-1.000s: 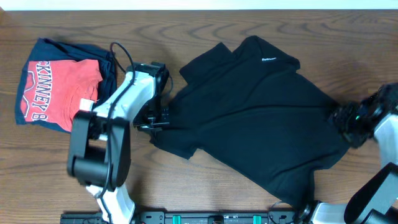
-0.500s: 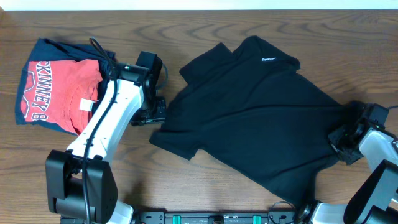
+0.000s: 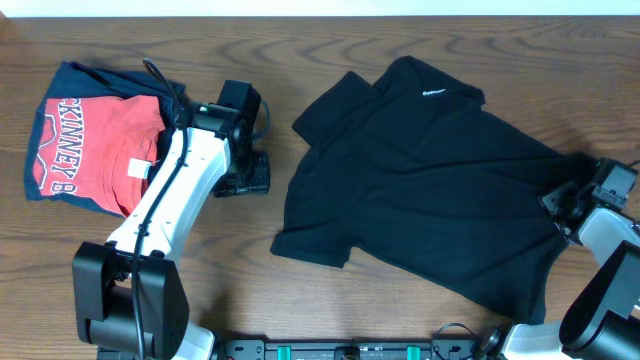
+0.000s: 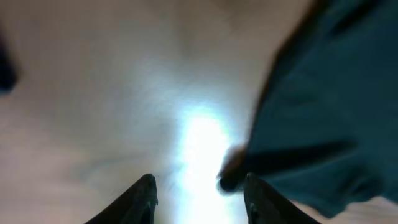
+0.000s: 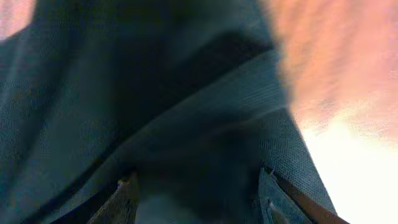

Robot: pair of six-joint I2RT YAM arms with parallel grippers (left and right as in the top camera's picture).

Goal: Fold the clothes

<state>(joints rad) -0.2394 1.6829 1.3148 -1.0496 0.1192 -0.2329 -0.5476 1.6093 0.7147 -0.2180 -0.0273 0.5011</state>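
The clothes, a black short-sleeved shirt, lie spread across the middle and right of the table, with white lettering at the neck. My left gripper stands just left of the shirt and apart from it. In the left wrist view the left gripper is open over bare table, with the shirt to its right. My right gripper is at the shirt's right edge. In the right wrist view the right gripper is open, its fingers spread with dark shirt fabric lying between them.
A red T-shirt with white letters lies on a navy folded garment at the far left. The left arm stretches across the table's left half. Bare wood shows in front of the shirt.
The shirt has slid to the right, its left sleeve drawing away from the left gripper. The left gripper opened and let the sleeve go. The right gripper moved right with the fabric.
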